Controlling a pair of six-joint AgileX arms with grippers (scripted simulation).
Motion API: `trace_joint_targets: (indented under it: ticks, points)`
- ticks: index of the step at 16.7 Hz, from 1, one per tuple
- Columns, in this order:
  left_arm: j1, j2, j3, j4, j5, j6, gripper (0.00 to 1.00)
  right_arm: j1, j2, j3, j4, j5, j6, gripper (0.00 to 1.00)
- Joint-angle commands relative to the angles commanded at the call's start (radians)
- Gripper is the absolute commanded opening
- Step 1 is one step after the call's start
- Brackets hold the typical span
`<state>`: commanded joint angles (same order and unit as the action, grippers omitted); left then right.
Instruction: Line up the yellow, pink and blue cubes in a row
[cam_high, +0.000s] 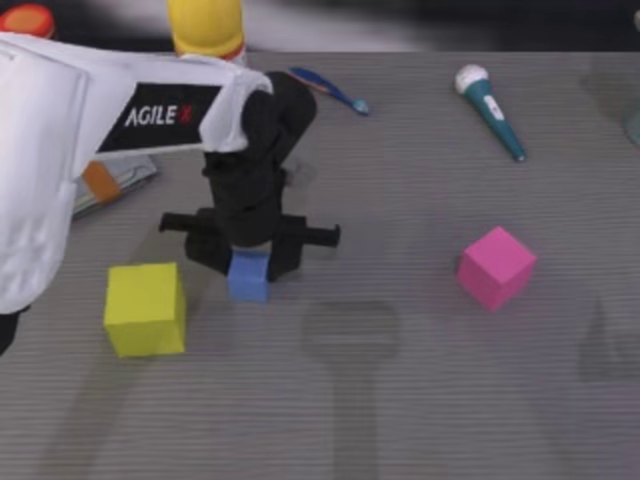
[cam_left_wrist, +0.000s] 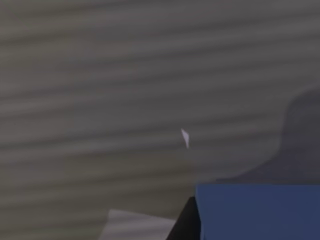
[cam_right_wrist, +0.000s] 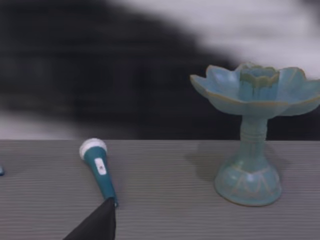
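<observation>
The small blue cube (cam_high: 248, 280) sits between the fingers of my left gripper (cam_high: 248, 262), which is shut on it just right of the yellow cube (cam_high: 145, 308). In the left wrist view the blue cube (cam_left_wrist: 257, 212) shows pressed against one black finger (cam_left_wrist: 186, 222). The large yellow cube rests on the table at the left. The pink cube (cam_high: 495, 267) stands alone at the right, well apart from the other two. My right arm is outside the top view; only a dark tip (cam_right_wrist: 99, 225) of its gripper shows in the right wrist view.
At the back lie a blue toothbrush (cam_high: 330, 90) and a teal microphone (cam_high: 490, 110), with a yellow bottle (cam_high: 205, 25) behind my left arm. A teal lotus-shaped stand (cam_right_wrist: 252, 150) rises at the far right. Flat printed items (cam_high: 110, 185) lie at the left edge.
</observation>
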<state>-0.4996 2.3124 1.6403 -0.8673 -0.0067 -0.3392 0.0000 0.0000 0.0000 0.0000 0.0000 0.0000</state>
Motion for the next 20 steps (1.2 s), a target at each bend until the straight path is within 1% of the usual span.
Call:
trace_joint_targets:
  ticks: [2, 7, 13, 14, 16, 18, 20]
  points:
    - [0.003, -0.013, 0.028, -0.038, -0.001, -0.001, 0.0, 0.0, 0.0, 0.0, 0.0, 0.0, 0.0, 1.0]
    - [0.017, -0.08, 0.126, -0.212, -0.001, -0.003, 0.0, 0.0, 0.0, 0.0, 0.0, 0.0, 0.0, 1.0]
    - [0.011, -0.084, 0.135, -0.224, -0.001, -0.003, 0.0, 0.0, 0.0, 0.0, 0.0, 0.0, 0.0, 1.0]
    - [-0.001, -0.077, 0.147, -0.231, -0.002, -0.016, 0.0, 0.0, 0.0, 0.0, 0.0, 0.0, 0.0, 1.0]
    - [-0.052, -0.052, 0.194, -0.256, -0.004, -0.072, 0.0, 0.0, 0.0, 0.0, 0.0, 0.0, 0.0, 1.0]
    - [-0.127, -0.019, 0.259, -0.293, -0.007, -0.17, 0.0, 0.0, 0.0, 0.0, 0.0, 0.0, 0.0, 1.0]
    - [-0.215, 0.016, 0.331, -0.335, -0.01, -0.3, 0.0, 0.0, 0.0, 0.0, 0.0, 0.0, 0.0, 1.0]
